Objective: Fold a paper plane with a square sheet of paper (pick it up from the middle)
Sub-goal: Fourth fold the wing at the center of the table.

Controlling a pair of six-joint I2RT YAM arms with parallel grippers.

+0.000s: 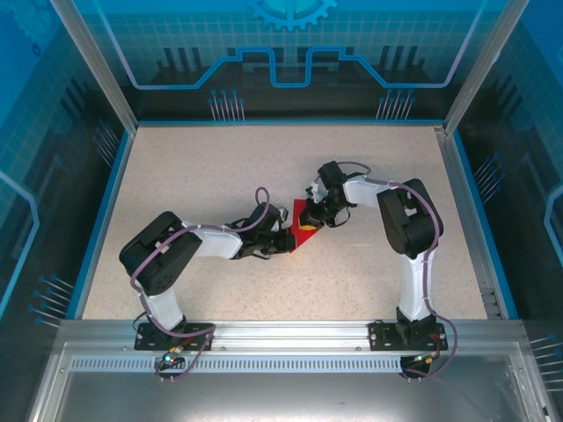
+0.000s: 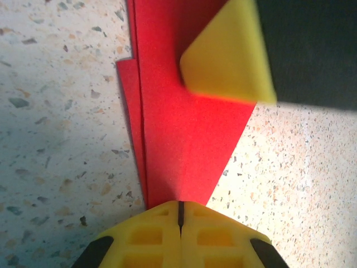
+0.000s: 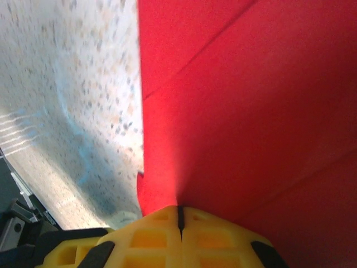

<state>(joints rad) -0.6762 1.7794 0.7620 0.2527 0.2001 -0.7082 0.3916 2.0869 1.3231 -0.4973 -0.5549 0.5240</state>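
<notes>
Speckled worktop [image 1: 220, 167] inside a blue-walled enclosure. The left arm [image 1: 176, 251] and right arm [image 1: 405, 220] both reach inward and meet at the middle of the worktop. There lies the paper plane [image 1: 301, 215]: red, folded in layers and narrowing to a point. The left claw [image 2: 180, 215] is closed, pads together, pinching that pointed end. The right claw [image 3: 179, 218] is likewise closed on the red paper near its edge. One of its yellow fingers [image 2: 228, 56] shows over the wider part of the plane.
</notes>
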